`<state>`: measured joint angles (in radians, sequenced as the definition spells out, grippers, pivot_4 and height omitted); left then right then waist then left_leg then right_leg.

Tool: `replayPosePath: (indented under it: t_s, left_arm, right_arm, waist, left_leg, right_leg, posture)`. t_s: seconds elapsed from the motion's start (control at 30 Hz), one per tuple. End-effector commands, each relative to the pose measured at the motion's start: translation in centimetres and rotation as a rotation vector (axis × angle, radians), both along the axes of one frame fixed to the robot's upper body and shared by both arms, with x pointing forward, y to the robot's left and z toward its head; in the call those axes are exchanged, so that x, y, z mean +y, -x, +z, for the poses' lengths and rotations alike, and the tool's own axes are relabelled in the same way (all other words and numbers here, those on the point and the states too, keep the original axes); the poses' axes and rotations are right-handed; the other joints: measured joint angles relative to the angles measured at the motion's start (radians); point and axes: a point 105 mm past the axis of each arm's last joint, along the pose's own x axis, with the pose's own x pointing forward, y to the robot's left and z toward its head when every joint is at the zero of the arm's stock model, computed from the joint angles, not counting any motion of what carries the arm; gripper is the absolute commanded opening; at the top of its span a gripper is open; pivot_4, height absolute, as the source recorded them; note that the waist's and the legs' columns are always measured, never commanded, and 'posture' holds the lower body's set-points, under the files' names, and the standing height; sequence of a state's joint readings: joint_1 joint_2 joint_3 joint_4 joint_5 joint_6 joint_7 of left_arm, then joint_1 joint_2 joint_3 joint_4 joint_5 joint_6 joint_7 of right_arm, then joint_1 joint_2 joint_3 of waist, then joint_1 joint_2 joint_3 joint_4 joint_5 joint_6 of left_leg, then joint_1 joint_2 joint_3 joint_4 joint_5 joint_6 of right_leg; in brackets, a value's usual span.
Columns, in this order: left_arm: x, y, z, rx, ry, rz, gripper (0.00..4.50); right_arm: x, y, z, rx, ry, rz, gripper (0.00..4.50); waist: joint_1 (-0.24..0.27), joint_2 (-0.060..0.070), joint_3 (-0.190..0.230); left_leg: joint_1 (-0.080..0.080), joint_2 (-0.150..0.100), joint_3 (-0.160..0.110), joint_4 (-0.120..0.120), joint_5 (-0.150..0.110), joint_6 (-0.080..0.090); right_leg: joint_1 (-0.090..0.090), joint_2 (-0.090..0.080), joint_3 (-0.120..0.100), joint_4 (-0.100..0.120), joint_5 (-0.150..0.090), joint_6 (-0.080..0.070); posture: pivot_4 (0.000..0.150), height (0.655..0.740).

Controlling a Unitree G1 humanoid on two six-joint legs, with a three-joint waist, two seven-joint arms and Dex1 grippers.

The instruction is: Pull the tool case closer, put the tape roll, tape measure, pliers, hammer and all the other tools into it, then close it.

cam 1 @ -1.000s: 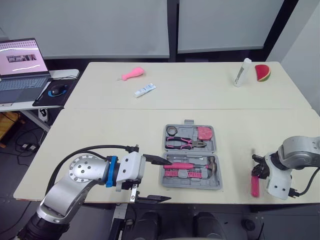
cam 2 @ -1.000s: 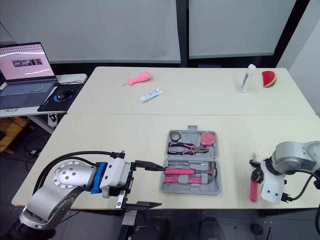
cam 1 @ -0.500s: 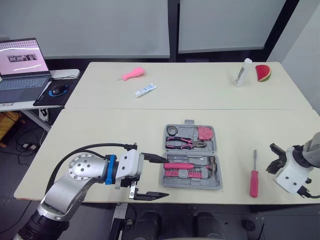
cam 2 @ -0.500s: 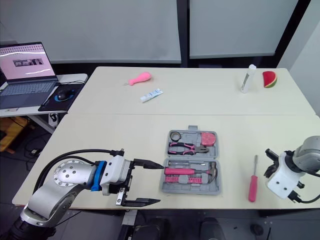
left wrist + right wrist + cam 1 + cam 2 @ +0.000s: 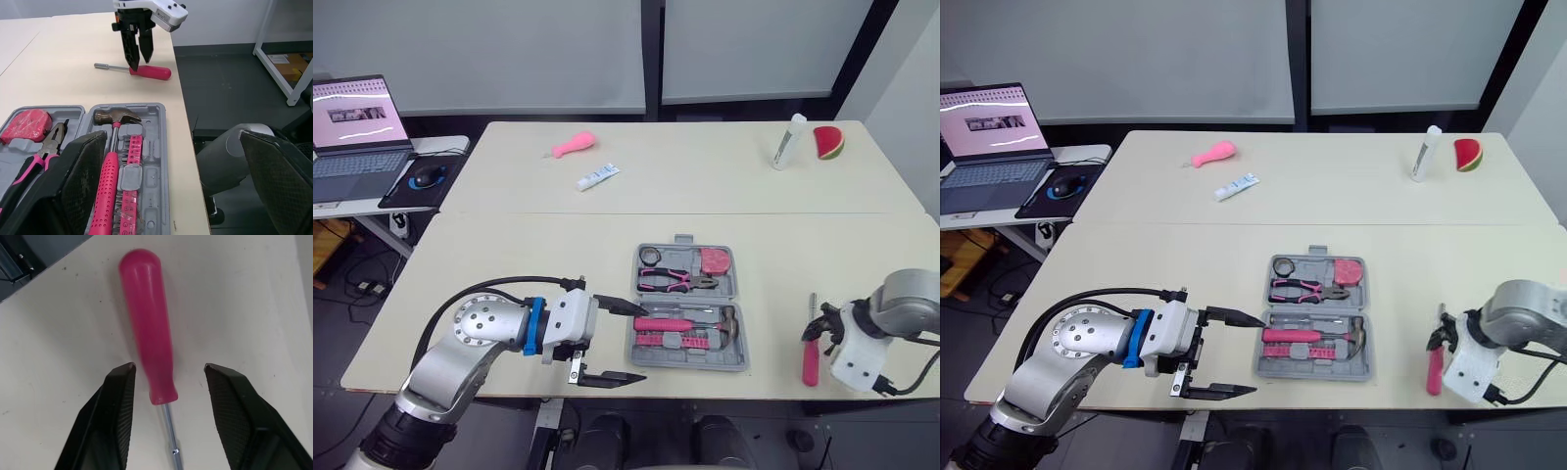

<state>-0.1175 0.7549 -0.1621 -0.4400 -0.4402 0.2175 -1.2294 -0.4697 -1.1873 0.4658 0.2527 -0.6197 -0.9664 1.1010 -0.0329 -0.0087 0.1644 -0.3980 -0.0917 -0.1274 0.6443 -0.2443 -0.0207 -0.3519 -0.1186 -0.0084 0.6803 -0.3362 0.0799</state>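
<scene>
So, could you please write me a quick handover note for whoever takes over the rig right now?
Left gripper: open, at the left edge of the tool case, holding nothing.
Right gripper: open, one finger on each side of the pink screwdriver, which lies on the table to the right of the case.
Done: the hammer, pliers, tape measure and tape roll are in the open case.
Left: grip the screwdriver, put it in the case, then close it.

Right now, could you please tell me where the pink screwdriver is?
The screwdriver lies flat on the table, right of the tool case, near the front edge, straddled by the right gripper's open jaws.
</scene>
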Motion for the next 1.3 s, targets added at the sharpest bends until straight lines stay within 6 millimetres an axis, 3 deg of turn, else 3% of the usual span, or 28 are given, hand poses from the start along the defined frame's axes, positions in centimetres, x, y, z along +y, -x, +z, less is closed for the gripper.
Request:
replayPosePath:
  t_s: [0.03, 0.4, 0.83, 1.03, 1.2, 1.27, 1.3]
  left_arm:
    - [0.1, 0.7, 0.3, -0.024, -0.009, -0.009, 4.5]
    - [0.4, 0.9, 0.2, -0.022, -0.015, 0.018, 4.5]
    - [0.4, 0.7, 0.2, -0.021, -0.018, 0.014, 4.5]
    - [0.3, 0.7, 0.3, -0.021, -0.019, 0.009, 4.5]
    - [0.5, 0.3, 0.4, -0.032, -0.017, 0.028, 4.5]
    - [0.6, 0.2, 0.4, -0.034, -0.008, 0.042, 4.5]
    - [0.6, 0.1, 0.4, -0.034, -0.007, 0.049, 4.5]
  right_arm:
    - [-0.4, -0.7, 0.1, -0.024, 0.045, 0.035, 2.78]
    - [-0.2, -1.3, -1.3, 0.006, 0.084, 0.093, 2.78]
    - [-0.4, -0.5, -1.7, 0.046, 0.085, 0.075, 0.68]
    - [-1.1, -0.1, -1.3, 0.048, 0.062, 0.014, 0.63]
    - [-0.7, -0.6, 1.0, 0.005, -0.096, -0.192, 0.63]
    - [-0.6, -0.5, 2.1, 0.01, -0.205, -0.363, 0.63]
    - [-0.6, -0.5, 2.8, 0.031, -0.308, -0.55, 0.63]
  waist:
    - [0.0, 0.0, 0.0]
    - [0.001, 0.0, 0.0]
    - [0.001, 0.0, 0.0]
    - [0.001, 0.0, 0.0]
    - [0.003, 0.0, 0.0]
    - [0.004, 0.0, 0.0]
    - [0.005, 0.0, 0.0]
  left_leg:
    - [0.0, 0.0, 0.0, 0.0, 0.0, 0.0]
    - [0.0, 0.0, 0.0, 0.0, 0.0, 0.0]
    - [0.001, 0.001, -0.001, 0.0, 0.0, 0.0]
    - [0.0, 0.0, -0.001, 0.0, 0.0, 0.0]
    - [0.0, 0.0, 0.0, 0.0, 0.0, 0.0]
    - [0.0, 0.0, -0.001, 0.0, 0.0, 0.0]
    - [0.0, 0.0, -0.001, 0.0, 0.0, 0.0]
  right_leg:
    - [0.0, 0.0, 0.0, 0.0, 0.0, 0.0]
    - [0.0, 0.0, 0.0, 0.0, 0.0, 0.0]
    - [0.001, 0.001, 0.0, 0.0, 0.0, 0.0]
    - [0.001, 0.001, 0.0, 0.0, 0.0, 0.0]
    - [0.001, 0.0, 0.0, 0.0, 0.0, 0.0]
    - [0.001, 0.0, -0.001, 0.0, 0.0, 0.0]
    - [0.001, 0.0, -0.001, 0.0, 0.0, 0.0]
  posture:
    - [0.15, 0.74]
    - [0.15, 0.74]
    - [0.15, 0.74]
    - [0.15, 0.74]
    - [0.15, 0.74]
    - [0.15, 0.74]
    - [0.15, 0.74]
